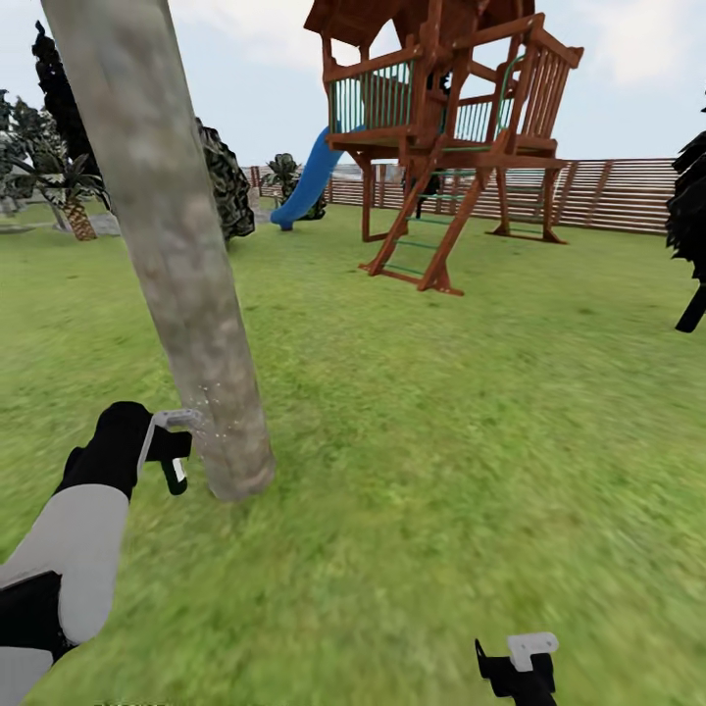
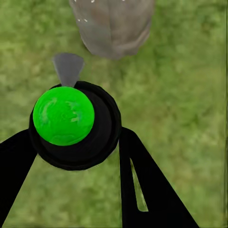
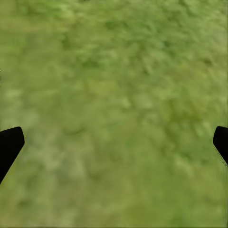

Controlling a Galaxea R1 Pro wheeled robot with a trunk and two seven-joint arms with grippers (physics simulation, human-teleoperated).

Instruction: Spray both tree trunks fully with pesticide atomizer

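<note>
A thick beige-grey mottled tree trunk (image 1: 181, 275) rises from the lawn at the left and leans in the head view. My left gripper (image 1: 165, 453) is shut on the pesticide atomizer (image 1: 176, 424), right beside the trunk's foot. In the left wrist view the atomizer (image 2: 64, 116) has a bright green round top in a black ring, held between my left gripper's (image 2: 76, 159) black fingers. Its grey nozzle points at the trunk (image 2: 114, 28), where small white specks show. My right gripper (image 1: 520, 669) hangs low at the bottom right, and its fingertips stand wide apart over grass (image 3: 114, 142).
A wooden play tower (image 1: 441, 127) with a blue slide (image 1: 306, 181) stands behind on the lawn. A brown slat fence (image 1: 608, 194) runs along the back. A short palm (image 1: 71, 201) and dark shrubs (image 1: 227, 181) stand at the left, and a dark conifer (image 1: 691, 216) at the right edge.
</note>
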